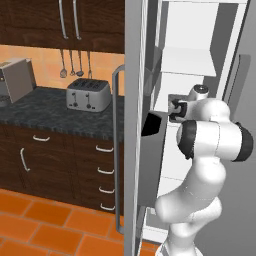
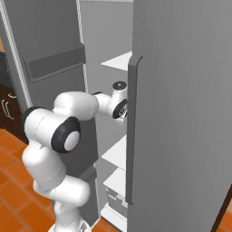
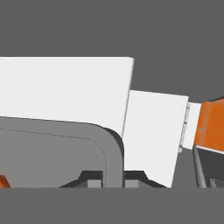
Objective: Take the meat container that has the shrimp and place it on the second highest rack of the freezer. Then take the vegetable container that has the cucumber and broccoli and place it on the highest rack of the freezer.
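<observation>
Inside the freezer [image 1: 200,60], at mid height: the meat container [image 3: 65,148] is held, its dark grey rounded corner wall pinched between the jaws.
Gripper [image 3: 113,178]: closed on the tray's rim; one dark fingertip [image 3: 89,178] is seen on each side of the wall.
Shrimp [image 3: 3,181]: one orange-red piece is seen at the picture's lower left edge, mostly cut off.
Edges: white shelf fronts lie beyond the tray; open room is seen above it.
Door: swung open beside the arm, one long bar handle [image 1: 117,150] on it.
Bench [image 1: 45,112]: one toaster [image 1: 89,94] is carried, well apart from the freezer.
</observation>
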